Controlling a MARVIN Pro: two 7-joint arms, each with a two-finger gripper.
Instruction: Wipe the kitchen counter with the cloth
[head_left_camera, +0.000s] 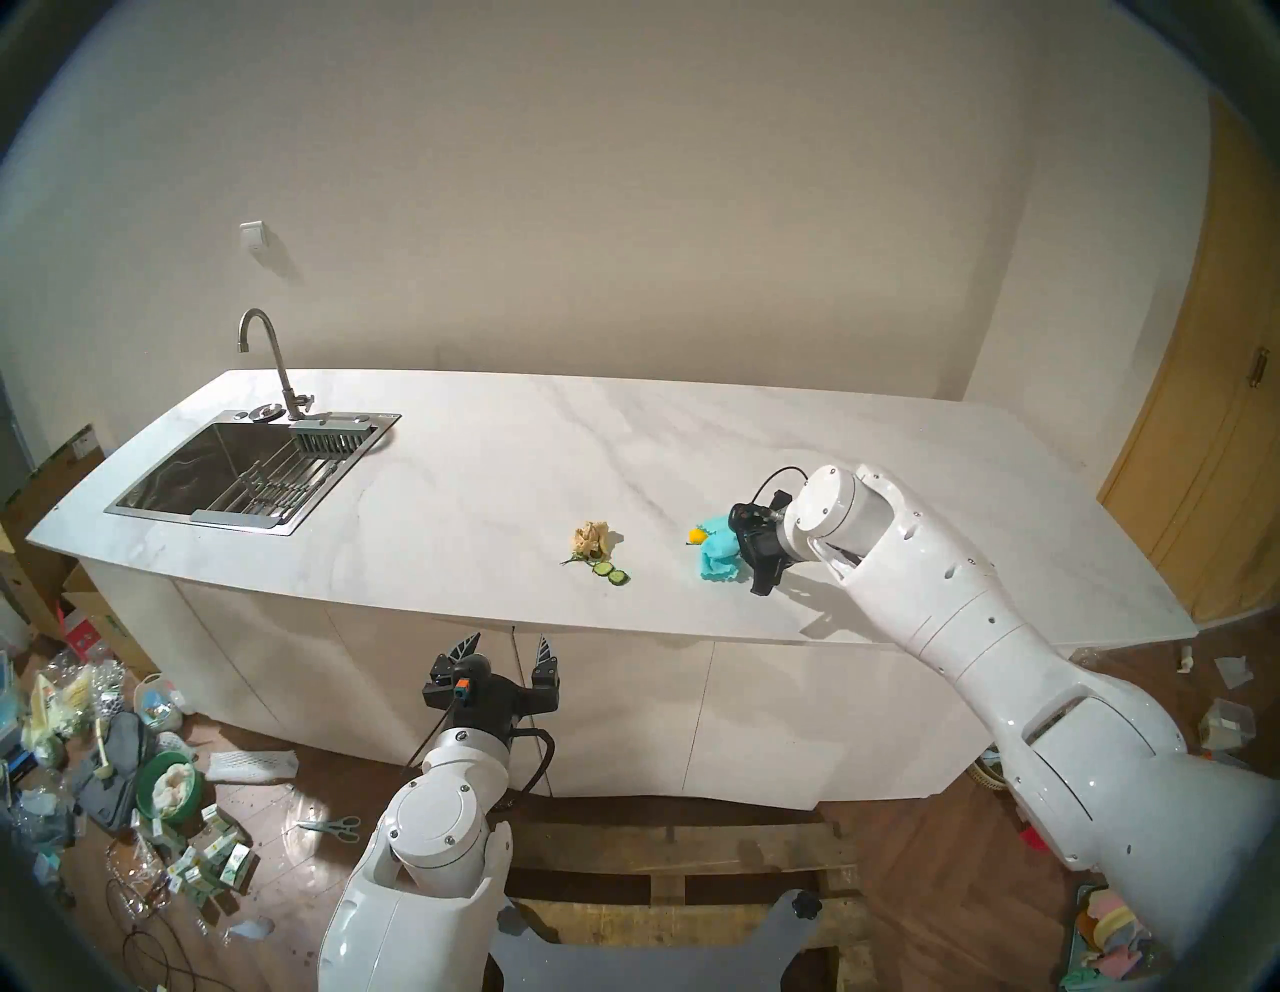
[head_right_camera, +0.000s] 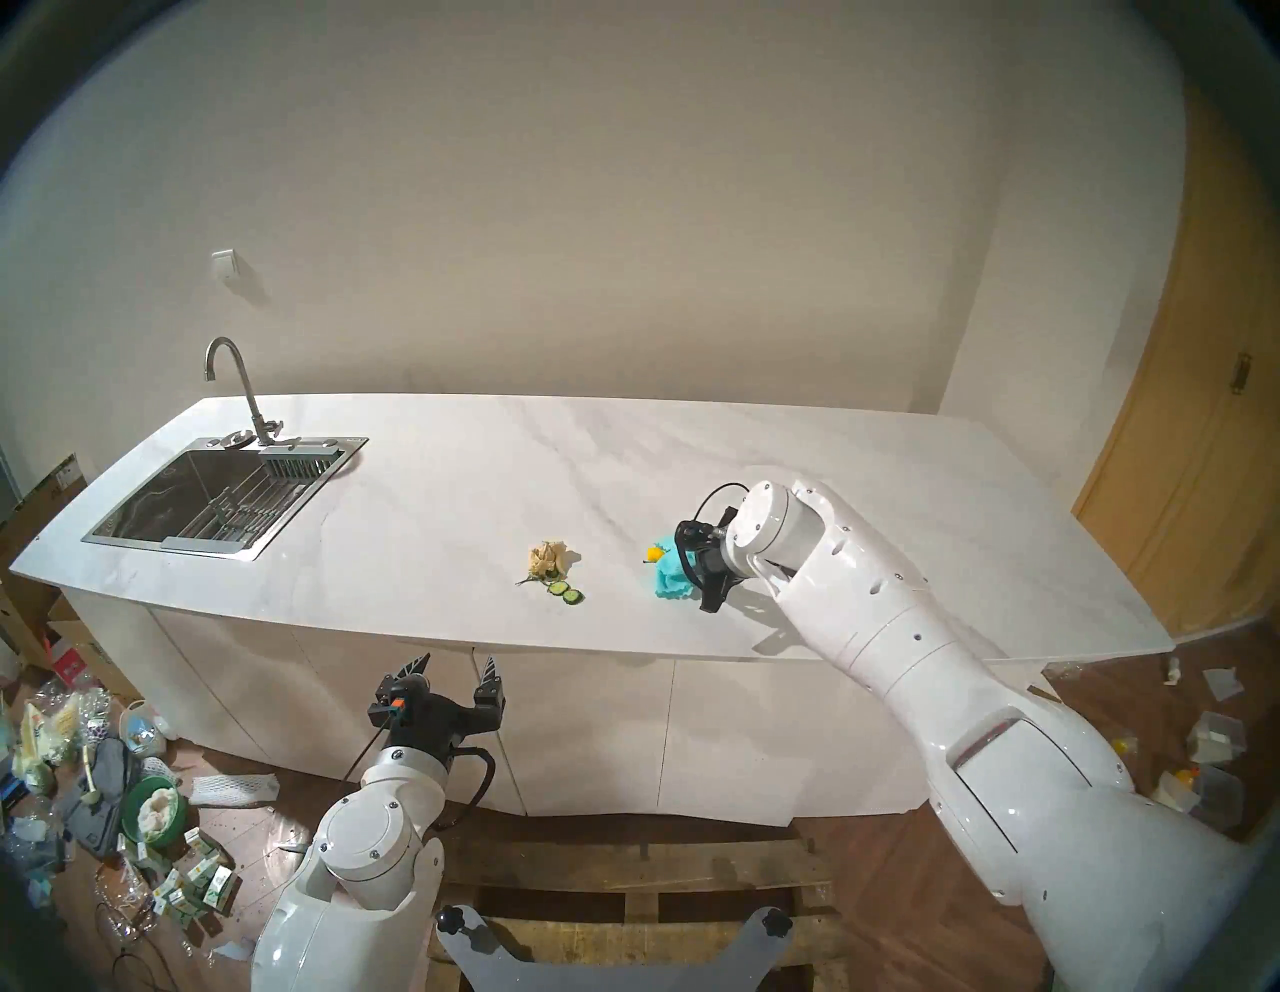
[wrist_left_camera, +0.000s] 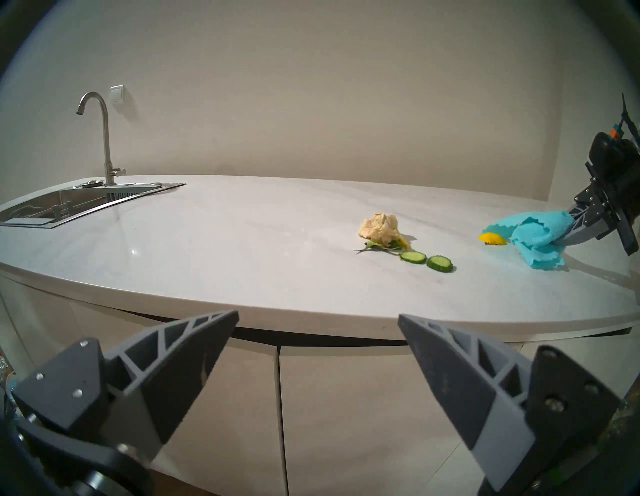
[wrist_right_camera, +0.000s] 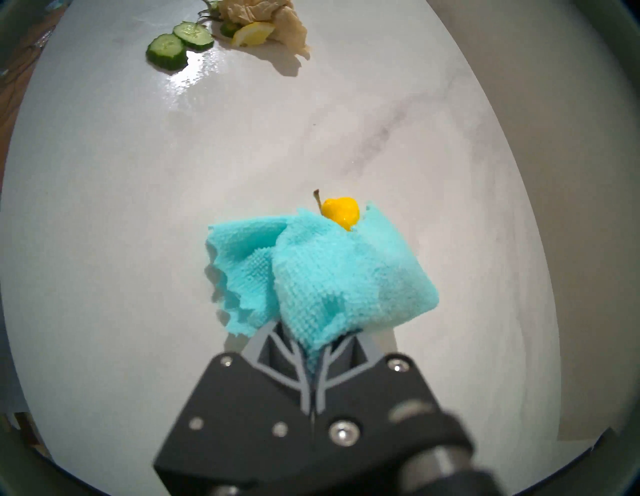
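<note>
The white marble-look counter (head_left_camera: 485, 485) runs across the head views, with a steel sink (head_left_camera: 228, 478) and tap (head_left_camera: 267, 360) at its left end. My right gripper (head_left_camera: 735, 554) is shut on the turquoise cloth (head_left_camera: 717, 558), which rests bunched on the counter right of centre. The cloth shows large in the right wrist view (wrist_right_camera: 332, 277), its front edge against a small yellow fruit scrap (wrist_right_camera: 341, 209). My left gripper (head_left_camera: 505, 654) is open and empty, below the counter's front edge before the cabinet fronts (head_left_camera: 623, 713).
A beige paper wad (head_left_camera: 590, 539) with green scraps and two cucumber slices (head_left_camera: 609, 571) lies mid-counter, left of the cloth. A lemon wedge (wrist_right_camera: 252, 34) sits by the wad. Clutter covers the floor at left (head_left_camera: 104, 748). A wooden door (head_left_camera: 1205, 415) stands at right.
</note>
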